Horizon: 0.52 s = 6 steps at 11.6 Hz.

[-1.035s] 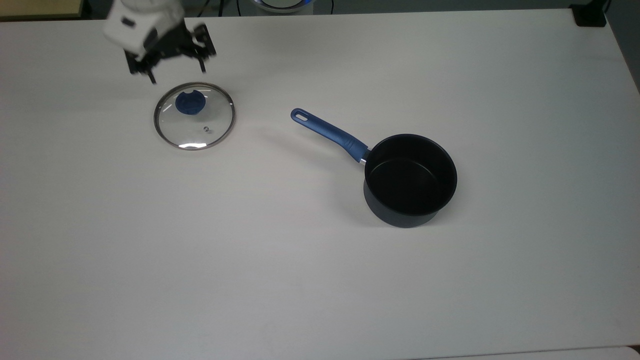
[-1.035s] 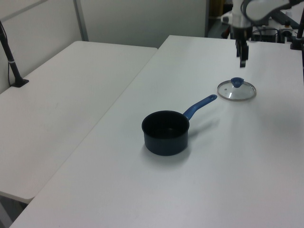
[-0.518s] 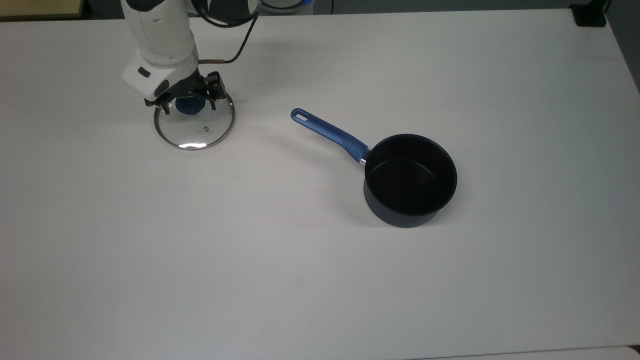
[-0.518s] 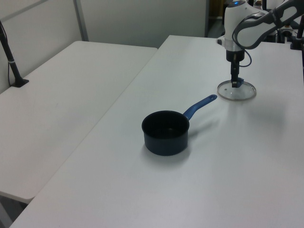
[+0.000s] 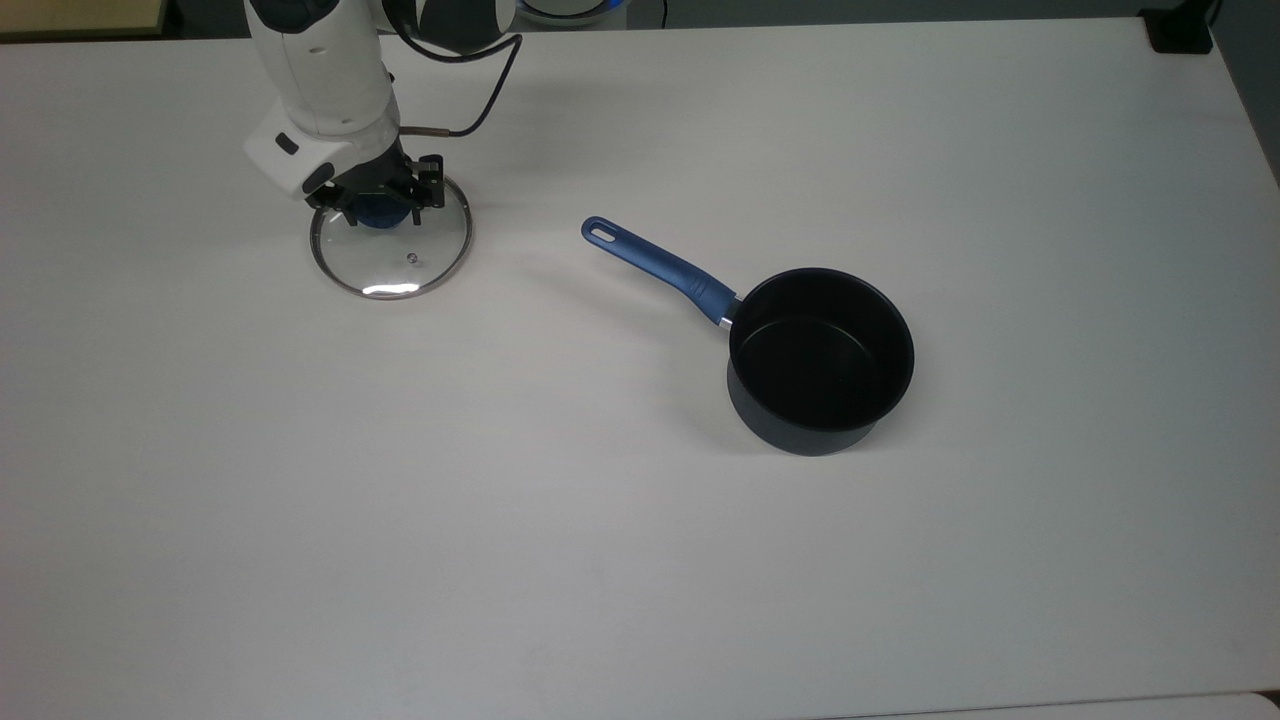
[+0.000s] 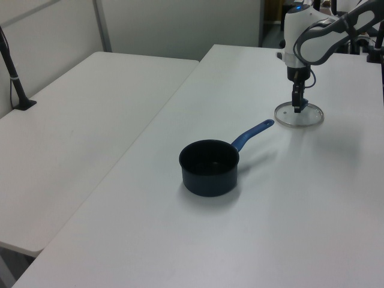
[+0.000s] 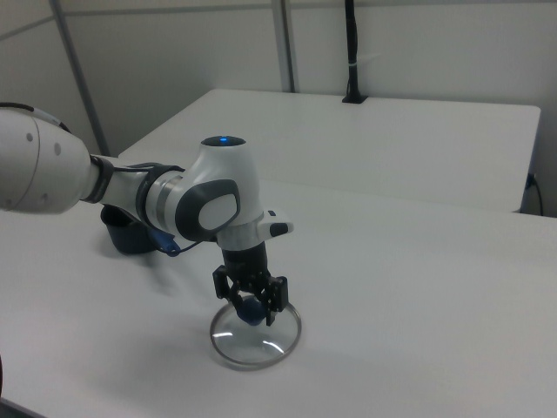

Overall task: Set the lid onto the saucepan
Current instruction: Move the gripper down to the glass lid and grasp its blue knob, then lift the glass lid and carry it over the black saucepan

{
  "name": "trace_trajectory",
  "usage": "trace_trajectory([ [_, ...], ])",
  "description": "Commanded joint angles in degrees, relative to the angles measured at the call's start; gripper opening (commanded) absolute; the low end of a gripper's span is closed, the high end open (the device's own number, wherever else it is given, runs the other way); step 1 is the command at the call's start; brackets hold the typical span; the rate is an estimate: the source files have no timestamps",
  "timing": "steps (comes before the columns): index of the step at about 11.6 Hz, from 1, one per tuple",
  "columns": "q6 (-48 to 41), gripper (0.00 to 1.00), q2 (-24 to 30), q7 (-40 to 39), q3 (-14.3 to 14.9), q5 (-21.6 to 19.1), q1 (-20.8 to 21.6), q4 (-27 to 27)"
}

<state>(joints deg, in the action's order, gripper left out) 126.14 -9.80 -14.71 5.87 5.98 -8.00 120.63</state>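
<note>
Right view: our pincer (image 7: 251,306) straddles the knob (image 7: 251,308); whether it has closed, we cannot tell. The lid (image 7: 256,337) beneath looks rigid, slippery, breakable glass; the knob seems the only sound hold.

From my station, the arm's (image 5: 320,80) upper links run off the top view's top edge. Under the gripper (image 5: 381,200), the lid's (image 5: 392,262) blue knob (image 5: 378,213) is half covered by the fingers — I can't tell whether they touch it. In the right view the arm hides most of the saucepan (image 7: 122,237) — a dark sliver shows behind the gripper.
</note>
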Motion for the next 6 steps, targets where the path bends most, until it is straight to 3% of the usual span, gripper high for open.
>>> trace_trajectory([
  [1, -3.3, 0.46, 2.8, 2.3, 0.0, 0.2, -0.5, -2.7],
  [4, -15.1, 0.46, 2.5, 6.4, -2.4, -1.9, -0.1, -17.2],
  [6, -16.8, 0.41, 1.3, 14.9, -9.7, -3.2, 0.3, -24.2],
])
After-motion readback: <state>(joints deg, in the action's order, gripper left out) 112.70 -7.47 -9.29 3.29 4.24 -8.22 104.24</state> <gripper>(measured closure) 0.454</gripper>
